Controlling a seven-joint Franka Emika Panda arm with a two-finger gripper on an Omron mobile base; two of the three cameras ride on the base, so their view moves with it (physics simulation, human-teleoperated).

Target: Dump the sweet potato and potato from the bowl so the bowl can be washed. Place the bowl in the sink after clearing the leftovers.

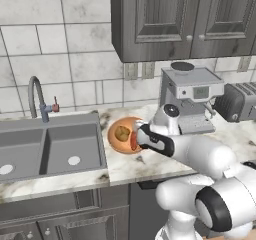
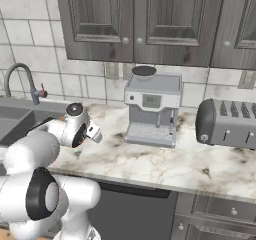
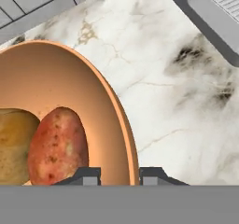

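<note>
Gripper down at the bowl, fingers closed on its rim: one dark fingertip inside the wall, the other outside, orange edge pinched between them. Seen from the left base, bowl tipped up on the marble counter, open face turned toward the sink, just beside the right basin's edge. Wrist pressed against the bowl's right side there.

Inside the bowl, sweet potato, reddish and speckled, lying against the inner wall close to the gripping fingers. Potato, yellow-brown, touching the sweet potato on its far side from the rim. From the left base, potato showing as a yellowish lump in the middle of the bowl; sweet potato a reddish shape right of it, beside the gripper.

Sink with two grey basins, a round drain in each, curved faucet with a small red handle behind. Espresso machine against the tiled wall, well to the right of the bowl, toaster further right still. From the right base, bowl hidden behind the arm; fingers not visible there.
</note>
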